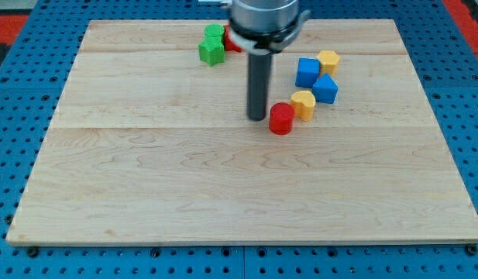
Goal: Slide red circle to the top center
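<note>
my tip [257,118] sits just left of the red circle [281,119], maybe touching, so next it needs to get below it and shove toward the counter's [146,194] top edge, no hand here.

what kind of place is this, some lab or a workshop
Probably a robotics lab bench. A pale wooden board lies on a blue perforated base, small coloured blocks such as the red circle sit on it, and my tip rests just left of that block.
</note>
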Motion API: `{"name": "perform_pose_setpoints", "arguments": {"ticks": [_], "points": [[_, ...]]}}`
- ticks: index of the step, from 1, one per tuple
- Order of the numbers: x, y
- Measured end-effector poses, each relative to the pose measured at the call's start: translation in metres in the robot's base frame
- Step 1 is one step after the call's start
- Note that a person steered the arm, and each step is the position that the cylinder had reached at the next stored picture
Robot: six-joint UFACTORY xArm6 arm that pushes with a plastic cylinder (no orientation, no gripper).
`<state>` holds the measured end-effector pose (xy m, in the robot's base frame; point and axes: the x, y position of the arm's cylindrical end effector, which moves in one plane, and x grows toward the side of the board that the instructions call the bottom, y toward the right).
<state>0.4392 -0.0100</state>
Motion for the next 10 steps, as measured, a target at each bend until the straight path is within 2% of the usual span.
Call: {"name": "perform_pose_setpoints", "arguments": {"ticks": [1, 2, 3, 4, 5, 7, 8, 9, 10], "points": [[0.055, -0.009], [0.081, 0.096], [0.014, 0.101], [-0.036, 0.018], [-0.031, -0.022], [-0.100, -0.038], [-0.089, -0.038], [-0.059, -0.038], [-0.065, -0.007]]}}
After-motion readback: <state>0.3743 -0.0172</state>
